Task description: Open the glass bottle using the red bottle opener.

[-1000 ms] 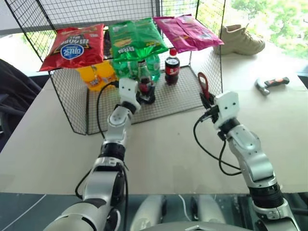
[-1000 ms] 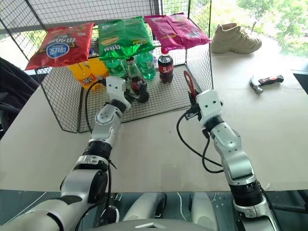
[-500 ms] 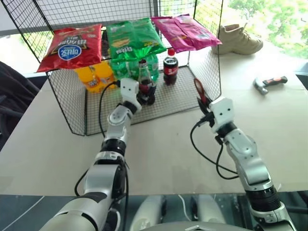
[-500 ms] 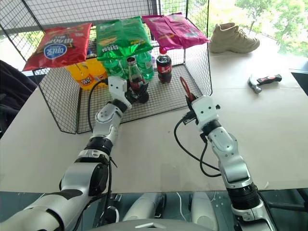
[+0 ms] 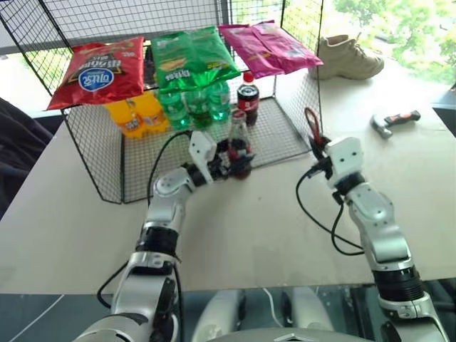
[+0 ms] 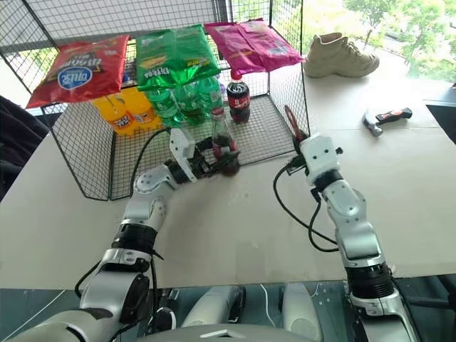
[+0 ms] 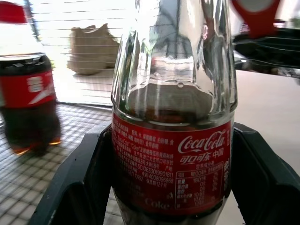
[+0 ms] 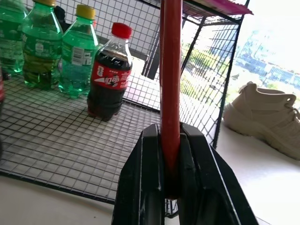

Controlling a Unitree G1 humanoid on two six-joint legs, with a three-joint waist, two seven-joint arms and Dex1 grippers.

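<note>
While the glass bottle (image 5: pixel 238 146) stands upright at the front edge of the wire rack's (image 5: pixel 107 157) mesh floor, near the middle of the worktop (image 5: pixel 285 228), the left pincer (image 5: pixel 229 158) clasps it from the side, one black finger (image 7: pixel 79 183) pressed against each flank of its red label. Dark cola fills the bottle's lower body; its long neck is clear.

To its right, the right pincer (image 5: pixel 318 149) is clamped tight on the handle of the red bottle opener (image 5: pixel 311 123), which stands up above the fingers just beside the rack's front right corner, apart from the bottle.

Behind the bottle, inside the rack, stand a plastic cola bottle (image 5: pixel 247 98) with a red cap, green bottles (image 5: pixel 192 103) and orange bottles (image 5: pixel 132 117). Red (image 5: pixel 100 70), green (image 5: pixel 191 57) and pink snack bags (image 5: pixel 267 47) lie on the rack's top. Toward the worktop's far right corner sit a beige shoe (image 5: pixel 349 57) and a hammer (image 5: pixel 394 122).
</note>
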